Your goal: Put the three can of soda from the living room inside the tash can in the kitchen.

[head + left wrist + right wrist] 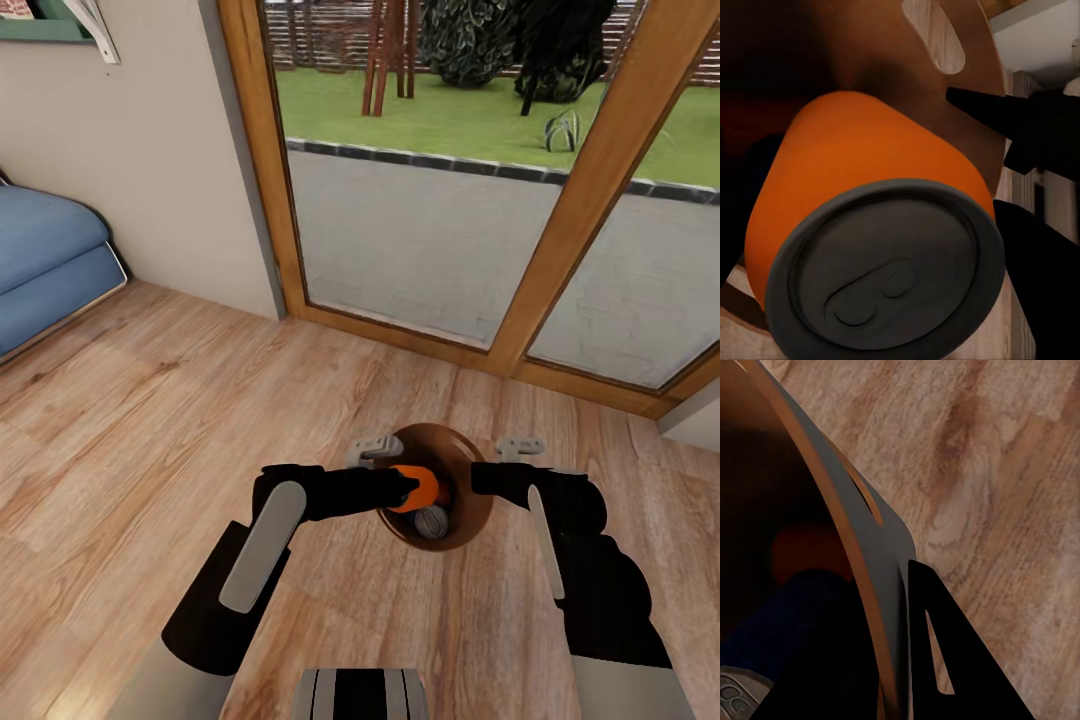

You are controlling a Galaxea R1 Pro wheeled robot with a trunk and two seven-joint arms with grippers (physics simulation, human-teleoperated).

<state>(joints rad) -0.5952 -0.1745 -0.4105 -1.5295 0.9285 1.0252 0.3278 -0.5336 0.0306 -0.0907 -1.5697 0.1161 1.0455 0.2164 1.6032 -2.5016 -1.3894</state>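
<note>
My left gripper (412, 488) pinches an orange can (424, 487) on its side, over the open mouth of the bin (470, 462). In the left wrist view the can (862, 187) shows its grey top toward the camera. A dark blue can (432, 521) stands inside the bin at its near side. My right gripper (482, 478) is at the bin's right rim; I cannot tell how its jaws stand. The bin sits on the wood floor (120, 420) near the glass doors (480, 200). A blue sofa (45, 265) is far left.
</note>
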